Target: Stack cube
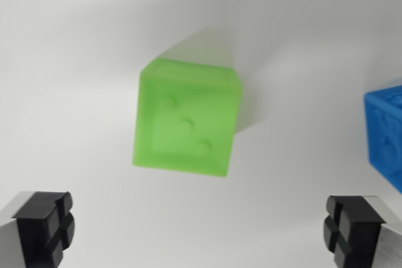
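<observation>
As seen from the wrist view, the scene is laid out as follows.

Green cube [186, 118]: a translucent die-like block is seen near the middle of the picture, resting on the white surface [75, 61]; three raised dots are shown in a diagonal row on its upper face, and it is turned slightly askew to the frame.

Blue cube [386, 133]: only part of it is shown, cut off by the wrist view's right edge; it is set well apart from the green cube.

Gripper [201, 233]: its two black-padded fingers [44, 227] are held wide apart at the bottom corners, with nothing caught between them; neither cube is touched.

Shadow: a soft one is cast behind the green cube, toward the top of the picture.
</observation>
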`<state>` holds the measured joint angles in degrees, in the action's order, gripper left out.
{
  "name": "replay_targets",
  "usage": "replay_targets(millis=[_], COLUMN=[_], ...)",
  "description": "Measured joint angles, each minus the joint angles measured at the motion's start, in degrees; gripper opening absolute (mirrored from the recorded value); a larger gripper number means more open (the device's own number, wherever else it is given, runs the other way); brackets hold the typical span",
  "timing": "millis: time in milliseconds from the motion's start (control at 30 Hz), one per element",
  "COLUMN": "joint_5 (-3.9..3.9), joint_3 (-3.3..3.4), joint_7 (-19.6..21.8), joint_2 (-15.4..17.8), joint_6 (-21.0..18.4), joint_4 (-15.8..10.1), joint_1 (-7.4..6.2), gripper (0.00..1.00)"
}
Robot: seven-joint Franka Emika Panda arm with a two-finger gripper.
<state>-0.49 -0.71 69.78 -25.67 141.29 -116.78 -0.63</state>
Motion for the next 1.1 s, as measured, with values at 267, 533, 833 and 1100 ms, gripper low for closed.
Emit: replay_targets(millis=[267,533,833,1100], joint_5=[0.00,0.00,0.00,0.00], joint_3=[0.19,0.22,0.24,0.24], joint_7=[4.5,5.4,5.4,5.4], joint_2=[-4.3,-8.1,-12.2,-13.5], joint_6=[4.2,7.4,10.3,11.2], joint_4=[0.8,1.6,2.8,3.3], joint_1=[-0.81,-0.98,-0.98,-0.98], gripper=[1.00,1.00,1.00,0.00])
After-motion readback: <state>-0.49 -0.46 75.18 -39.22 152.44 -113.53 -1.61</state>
